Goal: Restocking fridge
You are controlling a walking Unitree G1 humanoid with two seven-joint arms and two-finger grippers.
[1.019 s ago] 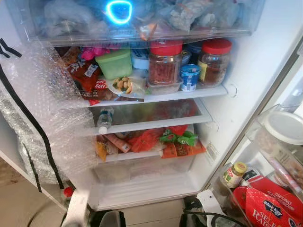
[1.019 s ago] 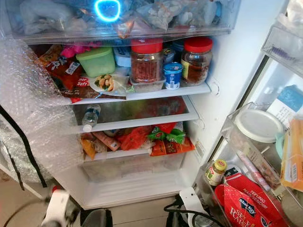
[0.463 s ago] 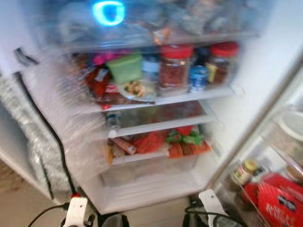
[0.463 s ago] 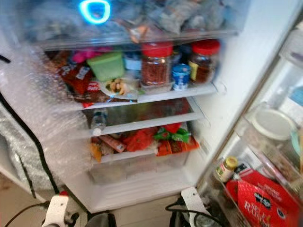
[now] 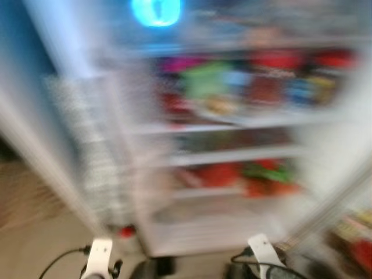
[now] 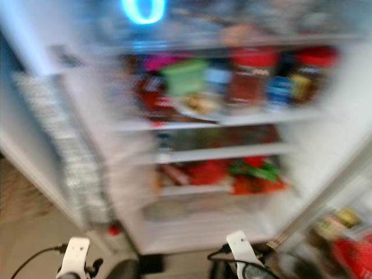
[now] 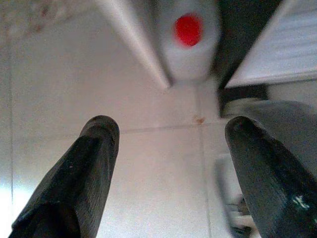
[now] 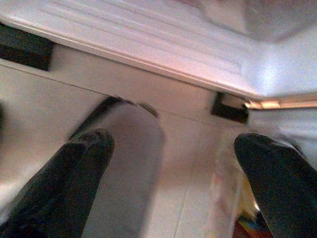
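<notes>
While the head camera swings, the whole scene has slid to the right and smeared compared with half a second ago; that is the robot turning or stepping, not the food moving. The open fridge (image 6: pixel 325 168) can be made out through the blur: a green tub (image 6: pixel 185 77) and 2 red-lidded jars (image 6: pixel 253 74) on the upper shelf, a nearly bare middle shelf (image 6: pixel 221 152), and red and green packets (image 6: pixel 244 174) on the shelf below it. A bubble-wrapped panel (image 5: pixel 87 157) stands at the fridge's left edge.

Both arms hang low by the fridge's bottom edge. The left gripper (image 7: pixel 173 163) points at the tiled floor (image 7: pixel 148 163) with its jaws wide and nothing between them; beyond it a white bottle with a red cap (image 7: pixel 189 37) stands on the floor beside a white upright edge. The right gripper (image 8: pixel 173 173) also has wide, empty jaws, facing the floor just under the fridge's bottom sill (image 8: pixel 148 44).

Judging from this, no item is in hand, so the restocking step is not yet under way. The floor bottle looks a likely candidate for the bare middle shelf, though that is only a guess.
</notes>
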